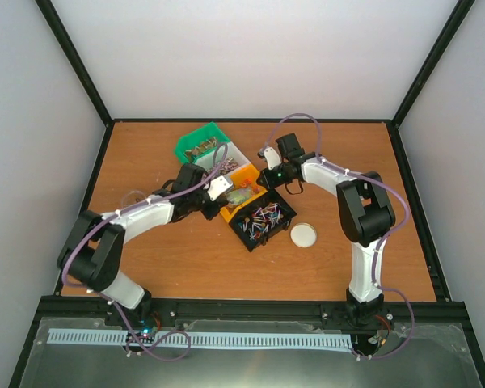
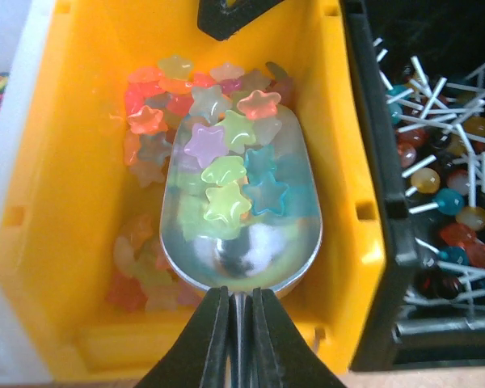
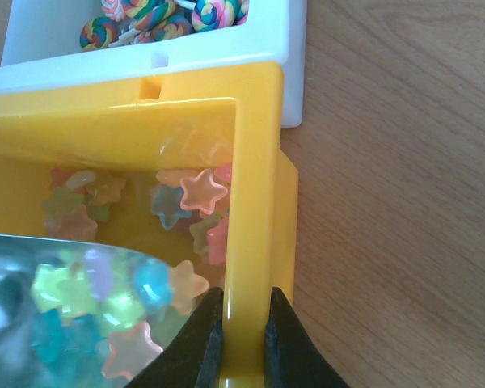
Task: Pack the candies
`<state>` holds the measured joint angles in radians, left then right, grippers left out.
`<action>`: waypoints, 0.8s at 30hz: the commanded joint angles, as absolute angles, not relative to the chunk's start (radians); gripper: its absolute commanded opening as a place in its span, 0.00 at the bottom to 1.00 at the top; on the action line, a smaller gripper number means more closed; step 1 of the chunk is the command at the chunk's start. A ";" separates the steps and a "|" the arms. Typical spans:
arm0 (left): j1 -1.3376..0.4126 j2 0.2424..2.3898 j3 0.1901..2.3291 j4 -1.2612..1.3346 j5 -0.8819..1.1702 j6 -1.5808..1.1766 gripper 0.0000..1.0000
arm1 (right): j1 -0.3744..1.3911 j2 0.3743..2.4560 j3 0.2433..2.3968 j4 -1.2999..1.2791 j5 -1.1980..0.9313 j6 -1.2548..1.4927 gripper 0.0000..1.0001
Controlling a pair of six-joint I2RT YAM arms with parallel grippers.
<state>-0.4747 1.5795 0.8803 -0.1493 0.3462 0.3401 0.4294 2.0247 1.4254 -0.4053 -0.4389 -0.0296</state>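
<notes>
The candies here are translucent star-shaped sweets in pastel colours, lying in a yellow bin [image 2: 73, 202]. My left gripper [image 2: 240, 295] is shut on the handle of a metal scoop [image 2: 250, 250]. The scoop's bowl sits inside the bin and is loaded with several star candies [image 2: 226, 170]. My right gripper [image 3: 244, 307] is shut on the yellow bin's side wall [image 3: 255, 202], with one finger inside and one outside. The scoop [image 3: 32, 323] shows at lower left in the right wrist view. In the top view both grippers, left [image 1: 228, 196] and right [image 1: 267, 179], meet at the yellow bin [image 1: 244, 176].
A black bin [image 2: 388, 242] of ball lollipops [image 2: 444, 186] touches the yellow bin. A white bin [image 3: 295, 56] holds swirl lollipops [image 3: 162, 16]. A green bin [image 1: 196, 139] stands further back. A white round lid [image 1: 304, 234] and a clear cup [image 1: 133, 196] lie on the wooden table.
</notes>
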 commanded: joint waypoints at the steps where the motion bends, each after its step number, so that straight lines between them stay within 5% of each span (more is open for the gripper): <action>1: -0.468 1.477 0.820 -0.027 0.392 0.313 0.01 | 0.408 1.998 1.391 -0.480 -0.471 -0.103 0.03; 24: -0.420 1.186 0.635 0.031 0.424 0.269 0.01 | 0.406 1.979 1.371 -0.544 -0.480 -0.172 0.03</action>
<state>-0.4381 1.2617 0.6300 -0.0143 0.3939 0.3023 0.4053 1.9999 1.3975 -0.4469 -0.4793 -0.1112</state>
